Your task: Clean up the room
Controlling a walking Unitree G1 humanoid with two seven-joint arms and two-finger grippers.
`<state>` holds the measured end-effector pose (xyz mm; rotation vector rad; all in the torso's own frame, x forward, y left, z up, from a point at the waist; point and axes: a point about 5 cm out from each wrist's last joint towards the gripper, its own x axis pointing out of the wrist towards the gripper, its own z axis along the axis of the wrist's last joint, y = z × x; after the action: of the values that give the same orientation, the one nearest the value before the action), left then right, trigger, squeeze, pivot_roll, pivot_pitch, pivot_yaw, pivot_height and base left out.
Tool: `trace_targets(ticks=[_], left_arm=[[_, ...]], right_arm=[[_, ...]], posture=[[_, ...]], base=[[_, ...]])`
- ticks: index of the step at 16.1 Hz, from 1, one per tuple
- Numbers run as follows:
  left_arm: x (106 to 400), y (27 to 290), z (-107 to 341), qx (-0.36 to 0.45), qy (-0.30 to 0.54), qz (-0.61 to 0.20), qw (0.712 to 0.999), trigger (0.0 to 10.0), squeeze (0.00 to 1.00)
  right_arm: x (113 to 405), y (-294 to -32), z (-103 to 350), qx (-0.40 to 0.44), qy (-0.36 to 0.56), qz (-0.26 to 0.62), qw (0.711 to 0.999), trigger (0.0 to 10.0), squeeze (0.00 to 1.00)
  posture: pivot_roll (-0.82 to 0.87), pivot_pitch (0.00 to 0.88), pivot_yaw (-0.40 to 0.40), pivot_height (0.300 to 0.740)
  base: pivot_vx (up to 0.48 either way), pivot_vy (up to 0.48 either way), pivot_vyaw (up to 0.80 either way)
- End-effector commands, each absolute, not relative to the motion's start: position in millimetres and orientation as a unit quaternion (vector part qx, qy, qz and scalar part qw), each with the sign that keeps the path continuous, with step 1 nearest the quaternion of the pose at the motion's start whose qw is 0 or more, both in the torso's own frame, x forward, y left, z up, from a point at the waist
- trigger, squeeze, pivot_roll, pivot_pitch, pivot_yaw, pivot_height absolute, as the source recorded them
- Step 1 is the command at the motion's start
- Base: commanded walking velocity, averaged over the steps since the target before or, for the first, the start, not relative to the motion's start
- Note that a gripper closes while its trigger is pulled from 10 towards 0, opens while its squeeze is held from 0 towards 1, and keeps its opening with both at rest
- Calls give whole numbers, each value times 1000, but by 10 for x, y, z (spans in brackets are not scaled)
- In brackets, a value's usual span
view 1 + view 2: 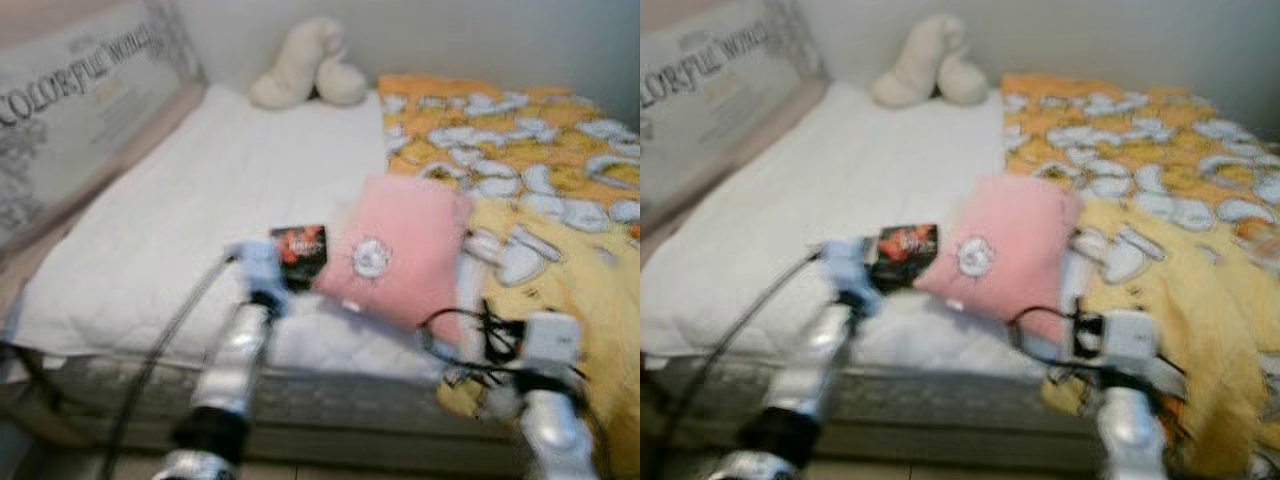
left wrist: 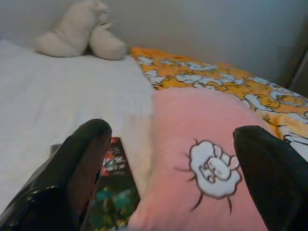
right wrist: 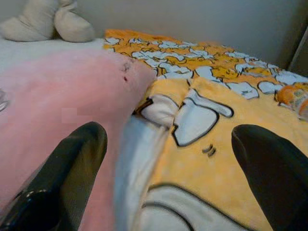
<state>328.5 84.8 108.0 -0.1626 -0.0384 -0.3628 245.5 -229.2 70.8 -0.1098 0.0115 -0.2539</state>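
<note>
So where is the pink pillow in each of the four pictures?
Left eye view: pink pillow at centre, on the bed, between dark packet and yellow blanket.
Right eye view: just left of centre.
Left wrist view: lower right, between the left gripper fingers.
Right wrist view: left side, touching the blanket.
Shared landmark: cream plush toy by the wall.

On the far left, a grey pillow point(image 1: 75, 95) leaning along the bed's point(image 1: 180, 200) left side carries large dark capitals that read "COLORFUL WORLD", the word "COLORFUL" cut off at the frame's edge; smaller lines under them are too blurred to read. Near the bed's near edge, just left of the pink cushion point(image 1: 395, 245), a small dark packet point(image 1: 300, 255) has red print that cannot be made out.
</note>
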Motion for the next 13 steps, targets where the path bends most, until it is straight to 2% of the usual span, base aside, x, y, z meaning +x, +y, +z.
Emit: trace_targets(ticks=[1, 4, 7, 9, 10, 12, 13], left_arm=[[3316, 982, 1076, -70, -20, -168, 983, 10000, 0], [3304, 945, 1066, -73, -19, -179, 981, 10000, 0], [3276, 787, 1145, -70, -36, -223, 972, 10000, 0], [3419, 660, 1293, -53, -12, -244, 968, 10000, 0], [3492, 616, 1302, -27, 21, -259, 965, 10000, 0], [3591, 537, 1326, -48, 97, -311, 944, 10000, 0], [3656, 565, 1430, -70, 79, -319, 942, 10000, 0]], right_arm=[[2486, -2232, 738, -50, -2, -121, 991, 10000, 0], [2464, -2285, 730, -53, 1, -126, 991, 10000, 0], [2459, -2378, 787, -44, -6, -149, 988, 10000, 0], [2525, -2657, 1006, -5, -22, -203, 979, 10000, 0], [2540, -2714, 1013, 24, -9, -209, 978, 10000, 0], [2568, -2775, 954, 83, 45, -190, 977, 10000, 0], [2564, -2834, 999, 77, 36, -187, 979, 10000, 0]], posture=[[83, 0, 43, 740], [76, 0, 45, 740], [72, 0, 46, 740], [63, 0, 46, 740], [62, 0, 45, 740], [55, 0, 50, 740], [42, 0, 59, 740]], base=[[480, 0, 0], [480, 0, 0], [480, 0, 0], [431, 0, 0], [0, 0, 0], [0, 0, 0], [0, 0, 0]])
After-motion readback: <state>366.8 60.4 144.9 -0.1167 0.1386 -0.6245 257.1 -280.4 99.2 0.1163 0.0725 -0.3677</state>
